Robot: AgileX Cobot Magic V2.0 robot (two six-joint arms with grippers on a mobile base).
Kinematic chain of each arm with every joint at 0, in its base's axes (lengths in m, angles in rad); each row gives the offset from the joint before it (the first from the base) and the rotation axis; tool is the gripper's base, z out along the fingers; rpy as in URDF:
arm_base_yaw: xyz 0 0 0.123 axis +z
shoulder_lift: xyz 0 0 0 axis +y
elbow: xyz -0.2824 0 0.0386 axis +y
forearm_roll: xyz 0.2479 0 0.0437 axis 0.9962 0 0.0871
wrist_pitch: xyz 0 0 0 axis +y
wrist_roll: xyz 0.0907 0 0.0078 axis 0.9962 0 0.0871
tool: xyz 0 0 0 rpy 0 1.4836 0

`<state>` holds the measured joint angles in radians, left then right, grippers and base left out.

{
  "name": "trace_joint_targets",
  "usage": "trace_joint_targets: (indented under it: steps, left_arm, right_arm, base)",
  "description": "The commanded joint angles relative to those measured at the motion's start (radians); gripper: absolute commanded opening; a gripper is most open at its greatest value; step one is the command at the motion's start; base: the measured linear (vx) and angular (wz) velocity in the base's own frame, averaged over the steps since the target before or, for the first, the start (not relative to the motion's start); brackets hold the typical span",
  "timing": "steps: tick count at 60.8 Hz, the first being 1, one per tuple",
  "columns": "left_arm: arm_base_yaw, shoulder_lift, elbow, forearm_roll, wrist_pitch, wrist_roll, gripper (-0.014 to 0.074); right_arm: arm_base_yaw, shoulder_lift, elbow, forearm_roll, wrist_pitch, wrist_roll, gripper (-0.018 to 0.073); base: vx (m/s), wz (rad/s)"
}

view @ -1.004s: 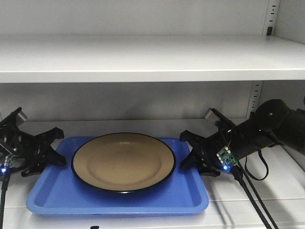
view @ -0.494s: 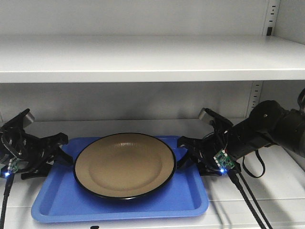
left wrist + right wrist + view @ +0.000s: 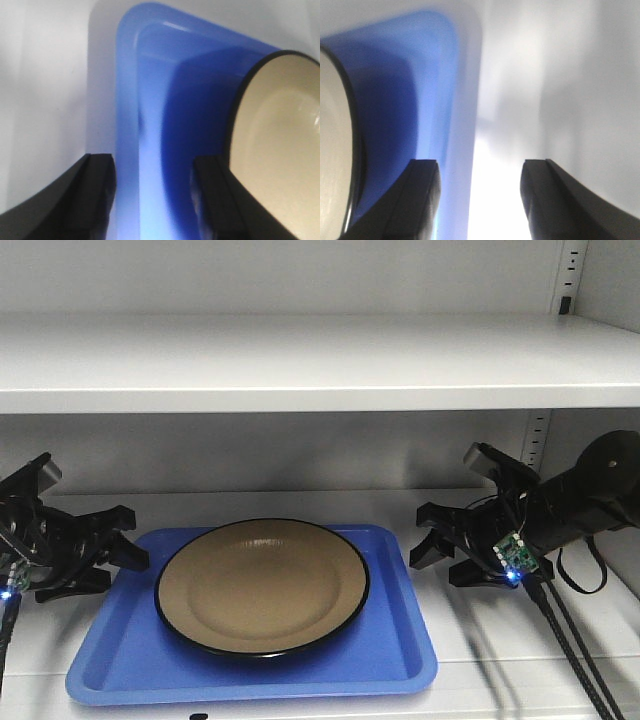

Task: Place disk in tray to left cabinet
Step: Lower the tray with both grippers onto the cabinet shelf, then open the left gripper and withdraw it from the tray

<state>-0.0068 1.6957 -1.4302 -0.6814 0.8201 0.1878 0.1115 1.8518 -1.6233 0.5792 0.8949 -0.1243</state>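
R gripper [image 3: 440, 552] backed off tray [image 3: 400, 655] | L gripper [image 3: 118, 545] straddles rim, both fingers released | disk [image 3: 262, 585] in tray on left cabinet [image 3: 300, 360] shelf — placed, arms to retract

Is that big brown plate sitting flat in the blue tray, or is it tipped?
Flat. The disk lies level inside the tray, its black rim even all round.

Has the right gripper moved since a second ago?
Yes. The right gripper has pulled back rightward, off the tray edge and toward the cabinet's slotted rail; its open jaws now stand clear of the tray.
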Motion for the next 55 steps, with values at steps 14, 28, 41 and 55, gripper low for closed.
trace_joint_targets:
  steps: [14,28,41,55]
  left_arm:
    - [0.001,-0.048,-0.036,-0.044,-0.028,0.004,0.0482]
    - [0.001,-0.048,-0.036,-0.044,-0.028,0.004,0.0482]
    - [0.001,-0.050,-0.036,-0.025,-0.038,0.004,0.0482]
    - [0.001,-0.162,0.112,-0.028,-0.197,0.004,0.0481]
  right_arm:
    - [-0.004,-0.054,-0.029,0.032,-0.025,-0.009,0.0441]
    - [-0.004,-0.054,-0.029,0.032,-0.025,-0.009,0.0441]
    - [-0.004,-0.054,-0.029,0.032,-0.025,-0.009,0.0441]
    - [-0.004,-0.054,-0.029,0.032,-0.024,-0.009,0.0441]
  base:
    - [0.00,0.00]
    - [0.00,0.00]
    - [0.00,0.00]
    - [0.00,0.00]
